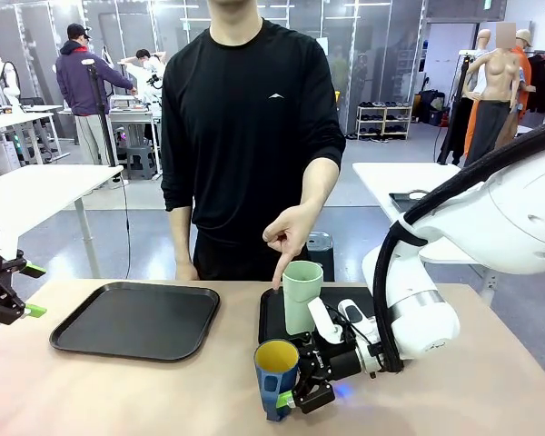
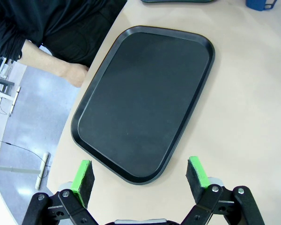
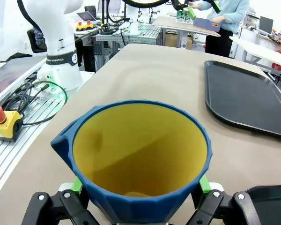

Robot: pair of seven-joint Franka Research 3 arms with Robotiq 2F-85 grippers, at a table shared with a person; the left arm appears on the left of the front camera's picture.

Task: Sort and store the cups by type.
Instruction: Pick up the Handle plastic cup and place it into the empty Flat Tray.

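The right gripper [image 1: 302,389] sits low over the table at about 6 o'clock in the front view, its fingers either side of the blue mug [image 1: 276,376]. In the right wrist view the green pads [image 3: 203,185] lie against the mug's [image 3: 140,159] lower wall, but whether they squeeze it yet I cannot tell. The mug stands upright on the bare table, just in front of the right tray [image 1: 271,318]. The green tumbler [image 1: 301,295] stands upright on that tray, at 12 o'clock from the mug, and the person's hand [image 1: 289,234] points a finger down just beside its rim.

The left gripper [image 2: 139,180] hangs with its jaws apart just off the left end of the empty left tray [image 2: 145,101], holding nothing.

Risks, as I judge them: the pads sit low on a tapered, faceted wall, so a lift could let the mug slip or tip. A swing toward 12 o'clock could knock the tumbler or meet the person's finger.
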